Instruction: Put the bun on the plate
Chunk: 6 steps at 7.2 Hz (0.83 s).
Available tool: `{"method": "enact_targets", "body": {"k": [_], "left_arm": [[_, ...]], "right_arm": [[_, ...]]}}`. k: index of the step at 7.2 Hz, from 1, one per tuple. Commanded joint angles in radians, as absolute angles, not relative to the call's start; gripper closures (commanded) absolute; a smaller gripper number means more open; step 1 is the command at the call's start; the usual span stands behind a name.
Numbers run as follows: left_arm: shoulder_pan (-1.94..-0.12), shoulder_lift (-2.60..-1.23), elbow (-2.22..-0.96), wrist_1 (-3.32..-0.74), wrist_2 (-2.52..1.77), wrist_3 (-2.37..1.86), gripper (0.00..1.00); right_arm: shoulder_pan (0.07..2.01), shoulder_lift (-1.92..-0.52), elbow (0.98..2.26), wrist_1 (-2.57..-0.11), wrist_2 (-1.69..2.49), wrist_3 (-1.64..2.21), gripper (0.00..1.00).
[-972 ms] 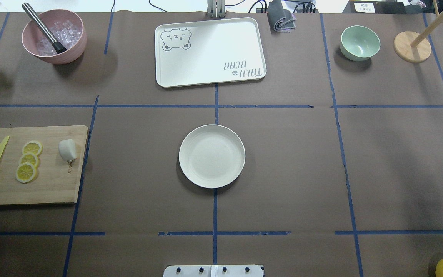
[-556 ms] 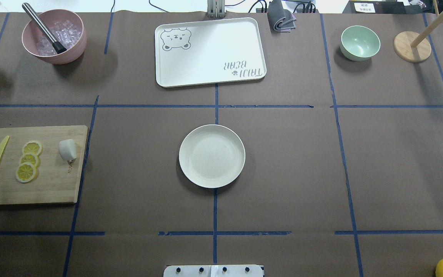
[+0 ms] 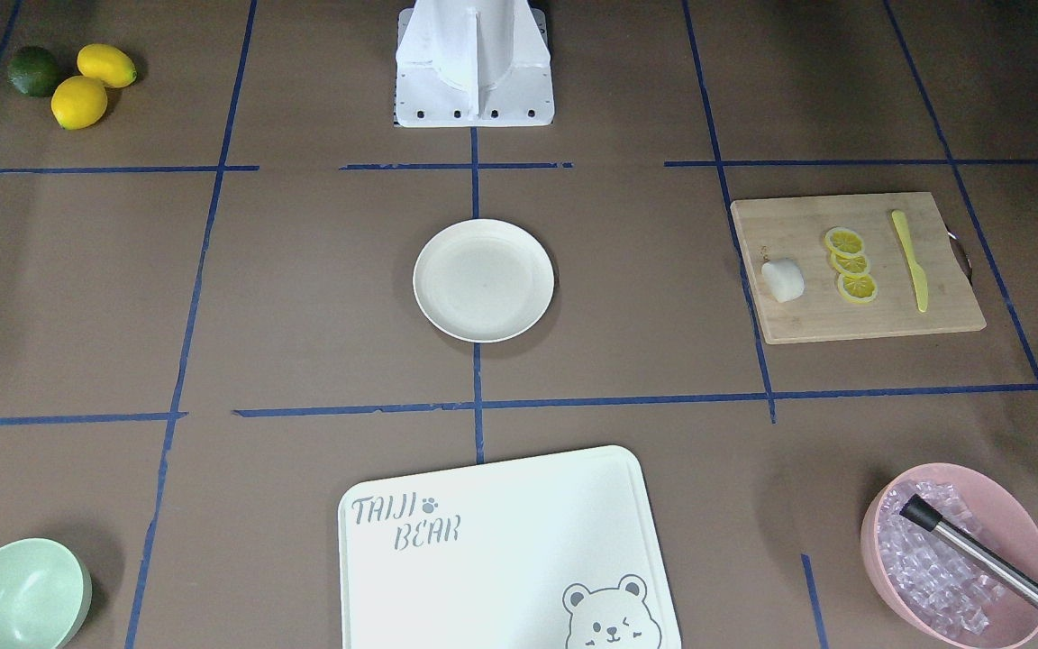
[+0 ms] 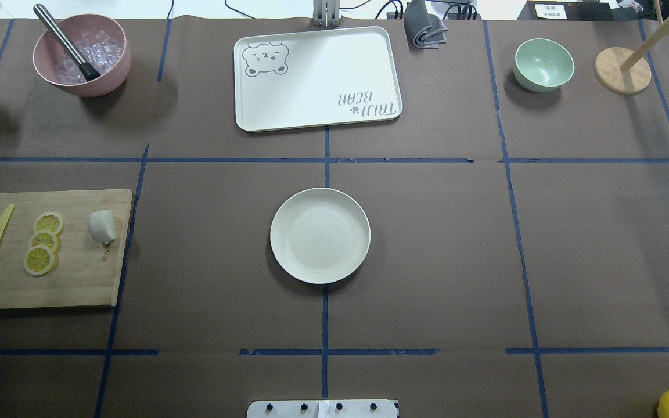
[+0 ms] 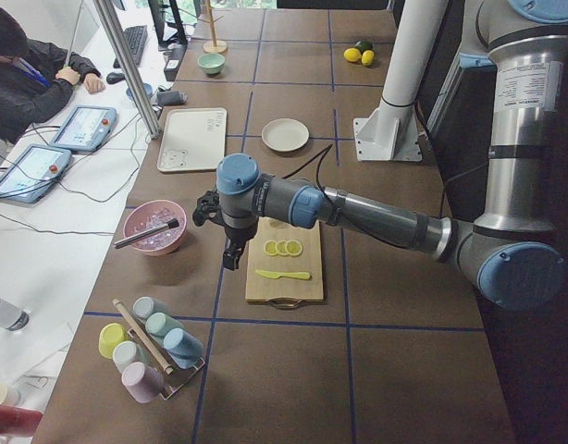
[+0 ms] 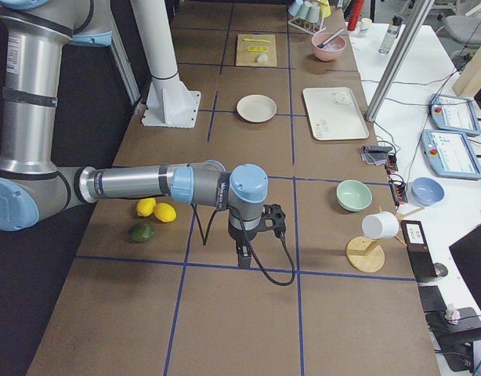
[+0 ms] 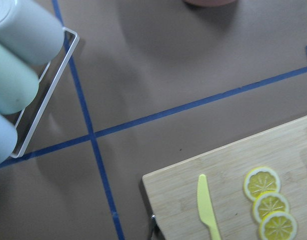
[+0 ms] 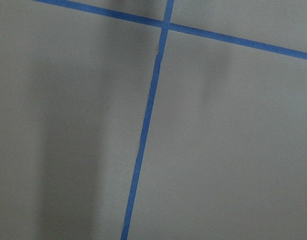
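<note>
Bun (image 4: 102, 226) lies on cutting board (image 4: 79, 278), beside lemon slices (image 4: 44, 241), well apart from plate (image 4: 320, 235) at bench centre. Plate bare. Left gripper (image 5: 230, 255) hangs near board edge; right gripper (image 6: 242, 255) over bare bench. Cannot tell whether either is apart or together.

The bun (image 4: 102, 226) is a small, smooth white lump, lying on the board (image 4: 73, 284) near its edge nearest the plate (image 4: 320, 235), beside the lemon slices (image 4: 44, 242) but apart from them; the plate, round, cream-white and low-rimmed, sits flat at the middle of the table (image 4: 456, 261), well apart from the bun.
</note>
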State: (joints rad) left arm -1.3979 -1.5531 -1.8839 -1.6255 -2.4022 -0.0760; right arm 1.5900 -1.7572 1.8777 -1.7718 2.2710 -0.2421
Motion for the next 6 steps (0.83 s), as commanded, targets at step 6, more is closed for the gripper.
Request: {"method": "enact_targets", "body": {"k": [6], "left_arm": [[-0.82, -1.621, -1.892, -1.917, -2.027, -1.089, 0.0]], "right_arm": [[1.591, -1.756, 1.878, -1.767, 2.272, -0.239, 0.0]]}}
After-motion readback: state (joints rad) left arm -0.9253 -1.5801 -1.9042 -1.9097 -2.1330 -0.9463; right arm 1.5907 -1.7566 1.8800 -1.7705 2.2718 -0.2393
